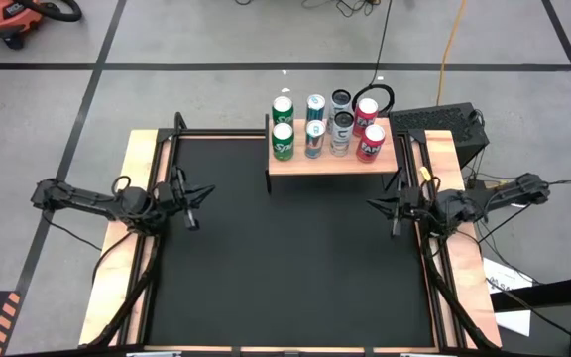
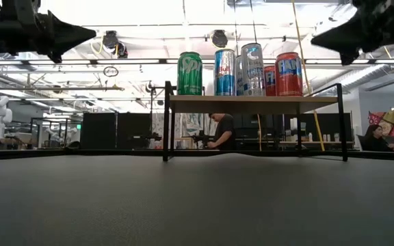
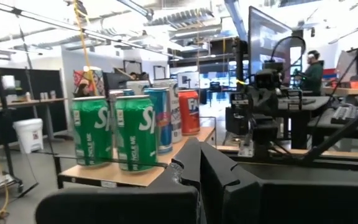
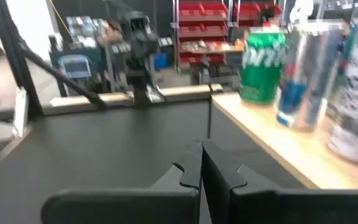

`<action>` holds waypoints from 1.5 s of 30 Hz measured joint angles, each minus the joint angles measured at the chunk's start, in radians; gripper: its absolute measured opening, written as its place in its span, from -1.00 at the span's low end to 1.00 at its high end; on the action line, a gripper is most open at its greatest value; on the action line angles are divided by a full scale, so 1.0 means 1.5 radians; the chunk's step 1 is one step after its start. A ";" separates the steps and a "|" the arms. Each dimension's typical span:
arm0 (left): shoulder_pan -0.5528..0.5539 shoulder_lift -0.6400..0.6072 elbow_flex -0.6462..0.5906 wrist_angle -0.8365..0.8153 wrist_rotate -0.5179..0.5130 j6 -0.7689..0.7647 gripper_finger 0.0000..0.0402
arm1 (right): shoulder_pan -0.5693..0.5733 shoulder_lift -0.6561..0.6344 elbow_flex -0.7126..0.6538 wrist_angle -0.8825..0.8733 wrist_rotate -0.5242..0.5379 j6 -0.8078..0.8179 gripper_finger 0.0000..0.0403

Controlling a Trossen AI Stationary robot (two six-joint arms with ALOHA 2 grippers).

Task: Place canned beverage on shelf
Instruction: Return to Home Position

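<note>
Black table point(image 1: 285, 278) takes up most of the high view. The shelf point(image 1: 330, 164) sits at the table's 12 o'clock edge, a light wood plank on thin black legs, a bit toward 1 o'clock.

Eight cans stand upright on the shelf in four columns of two, front can just beside back can. From the 9 o'clock end to the 3 o'clock end: green cans point(image 1: 283, 142), blue-silver cans point(image 1: 314, 139), white-blue cans point(image 1: 341, 132), red cans point(image 1: 371, 142). The low view shows the same order across the plank. All the cans are on the plank; I hold none.

My left gripper point(image 1: 204, 194) hangs over the table's 9 o'clock edge, pointing in toward centre, well apart from the shelf. Left wrist view shows its fingers point(image 3: 188, 163) pressed together, nothing between them, with the green cans nearest on the shelf beyond.

My right gripper point(image 1: 375, 205) is at the 3 o'clock edge, pointing in toward centre, near the shelf's red end but not touching it. Right wrist view shows its fingers point(image 4: 219, 171) closed tight together too, nothing held.
</note>
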 joint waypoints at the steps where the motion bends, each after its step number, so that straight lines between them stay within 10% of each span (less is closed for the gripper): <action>1: 0.000 -0.005 0.000 -0.004 -0.005 -0.001 -1.00 | 0.000 -0.013 0.003 -0.030 0.006 0.001 -1.00; 11: 0.000 -0.119 0.000 -0.148 -0.022 -0.062 -1.00 | 0.000 -0.195 0.021 -0.150 0.023 -0.026 -1.00; 45: -0.001 -0.191 -0.018 -0.245 -0.055 -0.094 -1.00 | -0.001 -0.190 -0.160 0.003 -0.007 0.004 -1.00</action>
